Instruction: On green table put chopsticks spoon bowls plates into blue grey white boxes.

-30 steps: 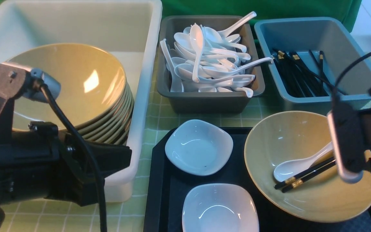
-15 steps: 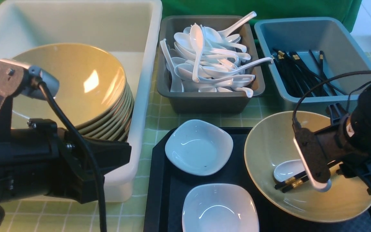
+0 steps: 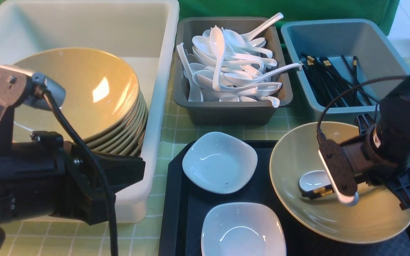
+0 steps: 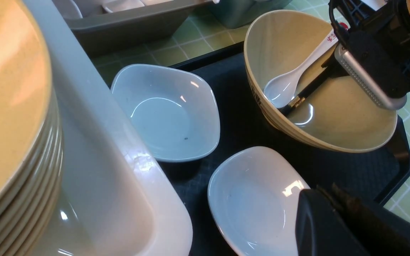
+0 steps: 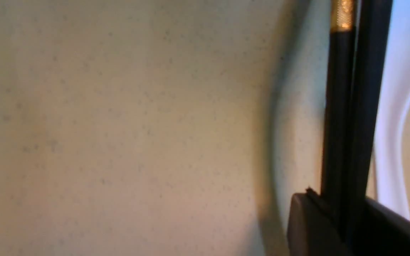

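A tan bowl (image 3: 333,220) sits on the black tray and holds a white spoon (image 3: 311,179) with a red handle tip (image 4: 333,33) and two black chopsticks (image 3: 317,192). My right gripper (image 5: 343,209) reaches down into that bowl and is shut on the chopsticks (image 5: 347,106), beside the spoon (image 5: 390,142). Two white plates (image 3: 220,161) (image 3: 242,229) lie on the tray left of the bowl. My left gripper (image 4: 327,193) is shut and empty, hovering by the nearer plate (image 4: 255,206) and the white box (image 3: 162,89).
The white box holds a stack of tan bowls (image 3: 77,96). The grey box (image 3: 226,113) is heaped with white spoons (image 3: 233,71). Several chopsticks (image 3: 329,81) lie in the blue box (image 3: 333,110). The black tray (image 3: 180,213) rests on the green table (image 3: 180,131).
My right arm has come in from the right and lowered into the bowl, and its jaws have closed on the chopsticks. Spoon and chopsticks shifted slightly left. The left arm barely moved.
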